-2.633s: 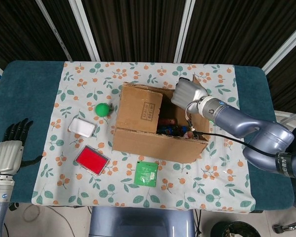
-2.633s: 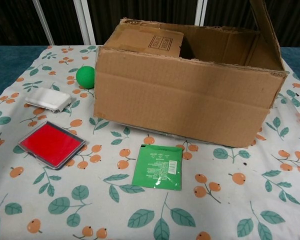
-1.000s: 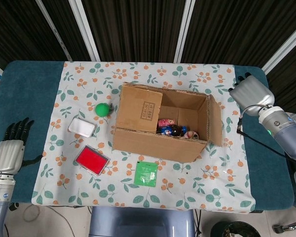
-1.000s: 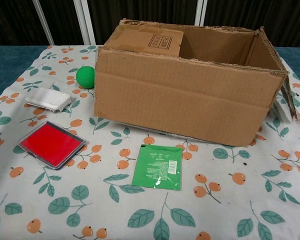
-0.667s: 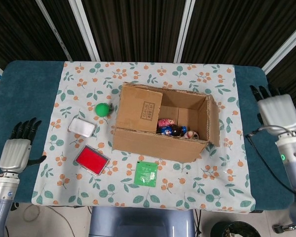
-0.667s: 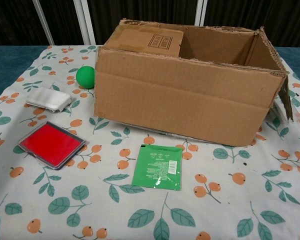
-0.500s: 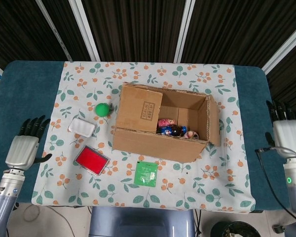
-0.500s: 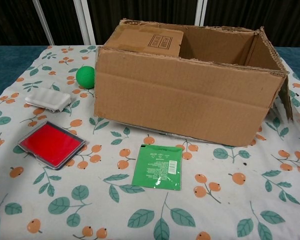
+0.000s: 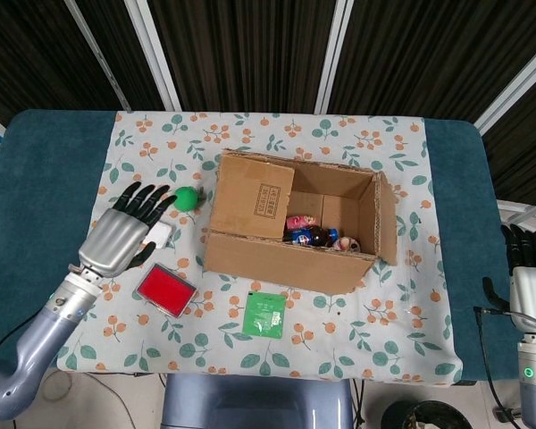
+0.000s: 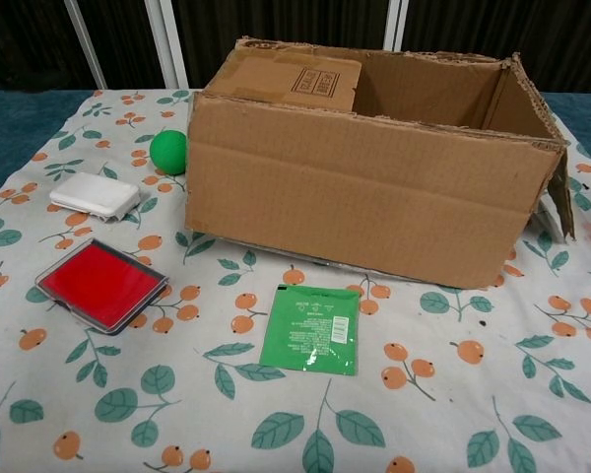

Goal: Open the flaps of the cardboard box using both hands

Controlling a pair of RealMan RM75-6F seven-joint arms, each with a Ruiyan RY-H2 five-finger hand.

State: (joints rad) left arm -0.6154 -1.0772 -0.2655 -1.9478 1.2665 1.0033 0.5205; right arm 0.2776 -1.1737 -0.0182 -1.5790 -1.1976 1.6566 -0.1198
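Note:
The cardboard box (image 9: 295,223) stands in the middle of the flowered cloth, also in the chest view (image 10: 369,177). Its left flap (image 9: 255,198) still lies folded over the opening; its right flap (image 9: 389,219) hangs down outside. Small coloured items (image 9: 317,234) lie inside. My left hand (image 9: 125,231) hovers left of the box with fingers spread, over a white block, holding nothing. My right hand (image 9: 527,277) is far right at the table's edge, fingers straight and empty. Neither hand shows in the chest view.
A green ball (image 9: 187,197) lies just left of the box, close to my left fingertips. A white block (image 10: 96,195), a red flat case (image 9: 165,290) and a green sachet (image 9: 265,315) lie on the cloth in front and to the left.
My right hand left the right flap, which now hangs down, and drew back to the far right edge. My left hand moved in from the table's left edge toward the box.

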